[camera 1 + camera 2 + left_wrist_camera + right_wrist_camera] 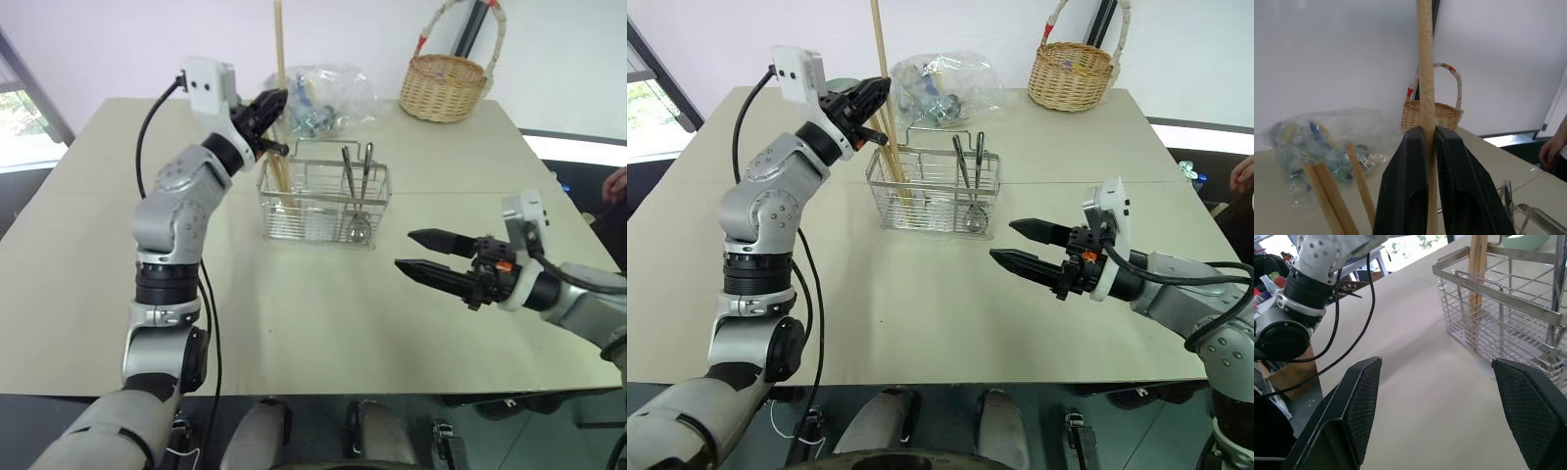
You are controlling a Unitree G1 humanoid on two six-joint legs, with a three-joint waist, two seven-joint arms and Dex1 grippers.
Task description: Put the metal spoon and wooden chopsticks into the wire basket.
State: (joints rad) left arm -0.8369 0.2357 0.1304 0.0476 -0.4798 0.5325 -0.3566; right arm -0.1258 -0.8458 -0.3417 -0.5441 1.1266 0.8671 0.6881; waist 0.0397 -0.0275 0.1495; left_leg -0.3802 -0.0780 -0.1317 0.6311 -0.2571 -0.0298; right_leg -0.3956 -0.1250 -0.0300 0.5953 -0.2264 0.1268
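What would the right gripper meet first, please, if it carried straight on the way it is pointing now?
Probably the wire basket. The right gripper, jaws open, points across bare table toward the basket's near end, though depth is hard to judge and it might pass just in front.

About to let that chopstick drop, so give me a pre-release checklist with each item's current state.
1. Left hand grips one chopstick upright: ok.
2. Stick's lower end inside the wire basket: cannot tell.
3. Other chopsticks already in the basket's left compartment: ok.
4. Spoon in the right compartment: ok.
5. Right hand open, apart from the basket: ok.
6. Plastic bag and wicker basket behind, clear of the drop: ok.
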